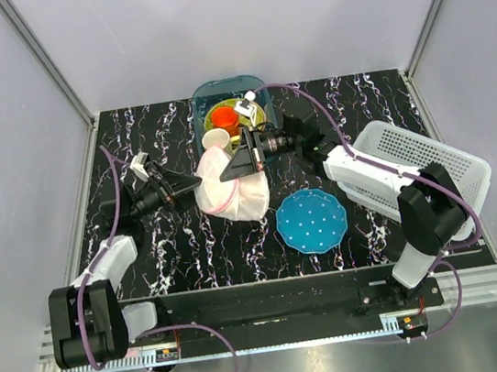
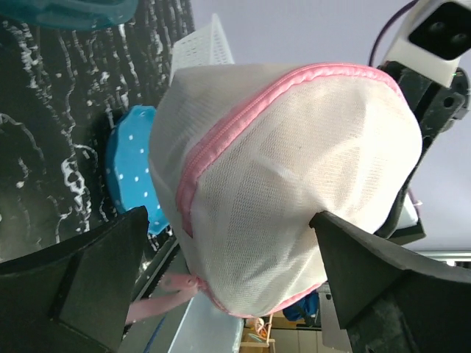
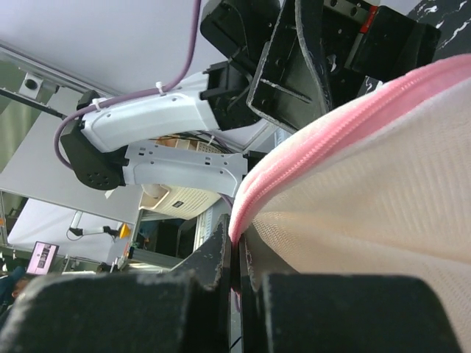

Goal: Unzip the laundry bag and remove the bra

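Laundry bag [image 2: 294, 184] between tight right jaws

Centre: laundry bag [image 1: 230, 188]; tub [image 1: 225, 83] just behind it; plate [image 1: 312, 221] near, front-right; basket [image 1: 410, 149] far right

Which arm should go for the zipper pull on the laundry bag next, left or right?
Left. The left fingers are open, facing the laundry bag, with the pink zipper pull hanging near one; the right fingers are shut on its pink trim.
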